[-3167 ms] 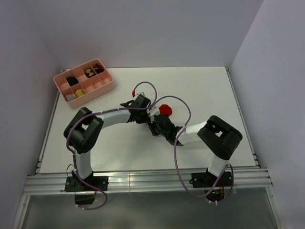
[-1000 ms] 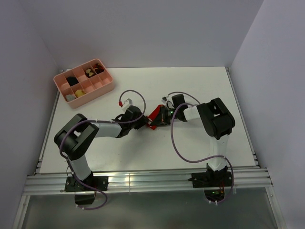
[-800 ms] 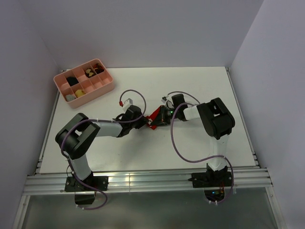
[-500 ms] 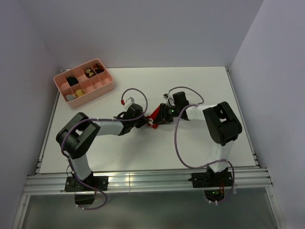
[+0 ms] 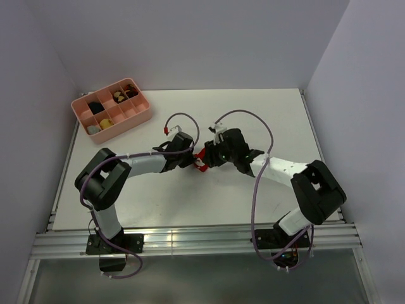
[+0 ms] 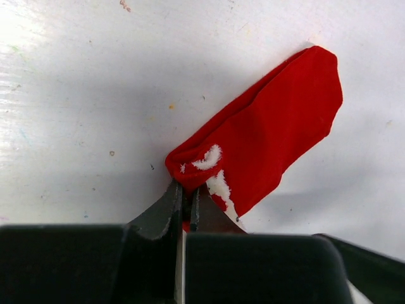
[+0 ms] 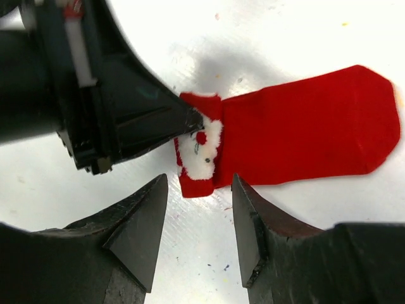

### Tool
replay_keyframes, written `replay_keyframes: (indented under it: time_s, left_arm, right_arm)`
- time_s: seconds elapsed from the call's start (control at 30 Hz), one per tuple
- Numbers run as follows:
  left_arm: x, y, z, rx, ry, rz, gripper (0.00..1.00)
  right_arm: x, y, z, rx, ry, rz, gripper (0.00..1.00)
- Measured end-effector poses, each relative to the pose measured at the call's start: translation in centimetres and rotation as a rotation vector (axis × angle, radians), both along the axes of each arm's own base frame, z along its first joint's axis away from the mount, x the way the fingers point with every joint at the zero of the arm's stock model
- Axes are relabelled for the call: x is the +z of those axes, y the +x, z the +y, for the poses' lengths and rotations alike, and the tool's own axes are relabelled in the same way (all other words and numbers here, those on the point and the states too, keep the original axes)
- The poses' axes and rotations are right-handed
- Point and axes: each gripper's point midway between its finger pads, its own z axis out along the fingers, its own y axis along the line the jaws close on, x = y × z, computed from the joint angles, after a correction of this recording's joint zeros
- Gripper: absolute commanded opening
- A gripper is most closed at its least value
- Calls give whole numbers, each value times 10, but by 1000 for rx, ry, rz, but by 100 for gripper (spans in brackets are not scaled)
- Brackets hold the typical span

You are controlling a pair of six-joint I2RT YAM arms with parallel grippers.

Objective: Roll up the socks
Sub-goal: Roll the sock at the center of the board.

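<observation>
Two pincers have swapped roles at the red socks [image 7: 304,133].
Now the left pincer [image 6: 186,196] has just shut on the white-marked cuff; the right pincer [image 7: 200,178] has let go and stands half open over it, holding nothing. The socks lie flat mid-worktop [image 5: 266,114], not yet rolled, I judge. Edges and the pink tray [image 5: 120,126] are well apart, with open room around.

place: robot lab cell | evid: 2 cabled arms [image 5: 117,174], alu rail [image 5: 190,240], white table [image 5: 158,202], plain walls [image 5: 190,44]
</observation>
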Motion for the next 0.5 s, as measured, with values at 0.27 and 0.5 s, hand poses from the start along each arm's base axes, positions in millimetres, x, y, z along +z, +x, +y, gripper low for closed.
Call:
replay_keyframes:
  time_s: [0.27, 0.5]
  left_arm:
    - [0, -4, 3, -24, 45, 27, 0]
    - [0, -6, 2, -36, 46, 40, 1]
  right_arm:
    - [-24, -21, 11, 69, -112, -141, 54]
    - [-24, -21, 18, 93, -128, -231, 54]
